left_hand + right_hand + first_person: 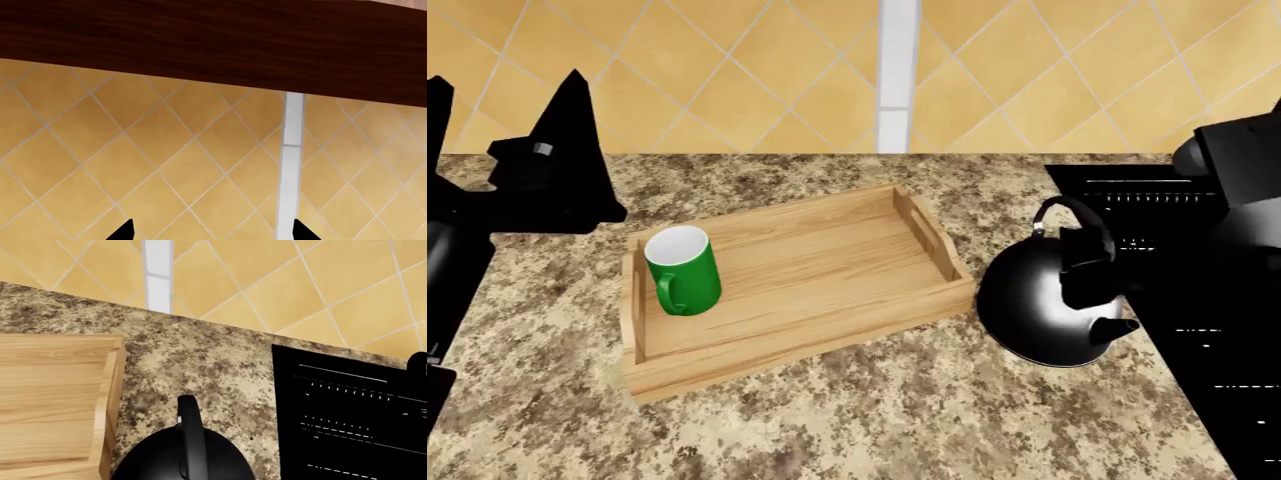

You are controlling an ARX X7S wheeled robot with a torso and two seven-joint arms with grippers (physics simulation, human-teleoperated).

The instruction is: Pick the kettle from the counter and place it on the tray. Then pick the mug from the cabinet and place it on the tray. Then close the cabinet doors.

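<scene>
The small green cylindrical mug (pixel 682 270) with a white inside stands upright in the shallow light-wood tray (pixel 827 262), near the tray's nine o'clock end in the head view, its loop handle turned toward six o'clock. The tray lies at a slant on the speckled beige, brown and black granite-look counter (pixel 868 410). The squat shiny dark-steel kettle (pixel 1052 300) with a black arched handle sits on the counter at the tray's three o'clock side, just beside its rim but outside it; whether they touch is unclear. At the kettle's three o'clock lies a flat black panel (pixel 1174 240) with white markings.

The left claw (pixel 507 165) is raised at the nine o'clock edge of the head view, its two black fingers spread apart and empty; its wrist camera faces the tan diagonal wall tiles (pixel 167 165) and a dark wood board (pixel 213 40). The right arm (pixel 1234 160) shows at three o'clock, and its claw is partly visible in the head view.
</scene>
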